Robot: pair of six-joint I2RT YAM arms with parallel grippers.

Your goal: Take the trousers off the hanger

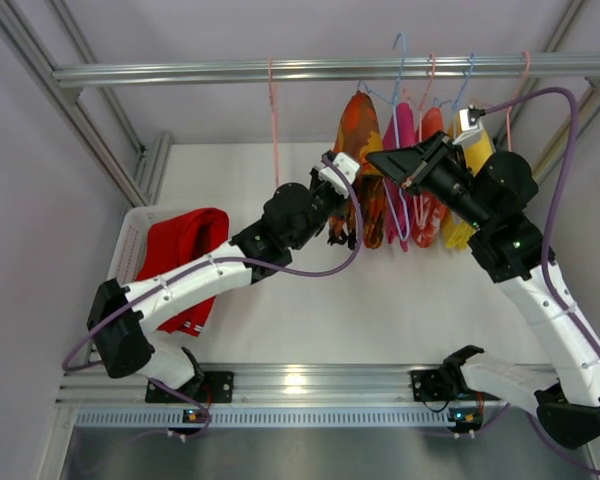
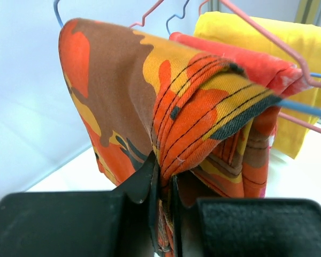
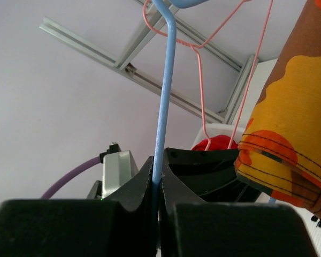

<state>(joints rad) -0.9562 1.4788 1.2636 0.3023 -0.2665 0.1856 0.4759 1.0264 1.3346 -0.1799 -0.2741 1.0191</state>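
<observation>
A: Left fingers (image 2: 142, 182)?
B: Clamped on a low fold of the patterned trousers (image 2: 192, 101). They hang over the blue hanger (image 3: 165, 91) on the rail (image 1: 230, 72), about 12 to 1 o'clock above the worktop (image 1: 310, 310). Right fingers (image 3: 136, 184) pinched together on that hanger's wire.
A: Red trousers (image 1: 180, 245)?
B: Off the hanger, in the white basket (image 1: 130, 240) at 9 o'clock.
A: The pull?
B: My judgement: right steadies the hanger, left draws the cloth slowly down toward 7 o'clock. Watch for the neighbouring garments snagging.

Hanging garments (image 1: 402, 135) close beside patterned trousers (image 1: 363, 140)
</observation>
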